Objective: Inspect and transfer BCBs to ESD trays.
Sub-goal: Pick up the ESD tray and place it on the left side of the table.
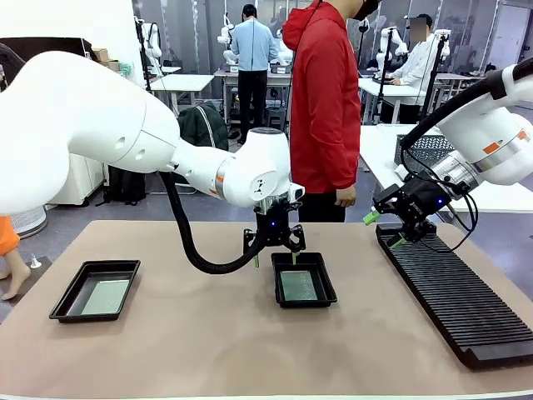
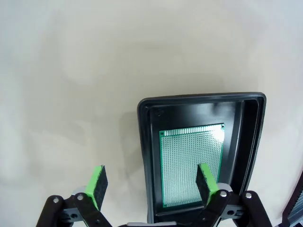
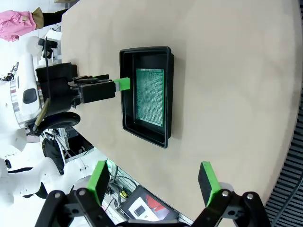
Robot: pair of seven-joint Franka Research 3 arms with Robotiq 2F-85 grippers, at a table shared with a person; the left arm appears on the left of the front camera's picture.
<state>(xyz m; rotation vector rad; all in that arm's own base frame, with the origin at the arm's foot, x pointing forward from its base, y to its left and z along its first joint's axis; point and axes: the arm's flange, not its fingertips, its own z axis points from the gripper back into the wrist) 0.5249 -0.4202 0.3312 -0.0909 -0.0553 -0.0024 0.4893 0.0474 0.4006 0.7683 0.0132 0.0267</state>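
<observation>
Two black ESD trays rest on the tan table: one at the left (image 1: 68, 300) and one in the middle (image 1: 326, 287). Each holds a flat green BCB, the left one (image 1: 106, 297) and the middle one (image 1: 298, 286). My left gripper (image 1: 275, 260) hangs open and empty just over the middle tray's far end. In the left wrist view that gripper (image 2: 151, 184) straddles the tray's rim (image 2: 145, 142), one finger (image 2: 206, 182) over the BCB (image 2: 191, 163). My right gripper (image 1: 385, 230) is open and empty above the rack's far end. The right wrist view has this gripper (image 3: 154, 182) facing the middle tray (image 3: 128, 90) and its BCB (image 3: 150, 97).
A long black slotted rack (image 1: 458, 300) runs along the table's right side. A person in a red jacket (image 1: 325, 100) stands at the far edge, one hand (image 1: 346, 197) hanging down. A grey wire-mesh basket (image 1: 433, 148) sits on the table behind.
</observation>
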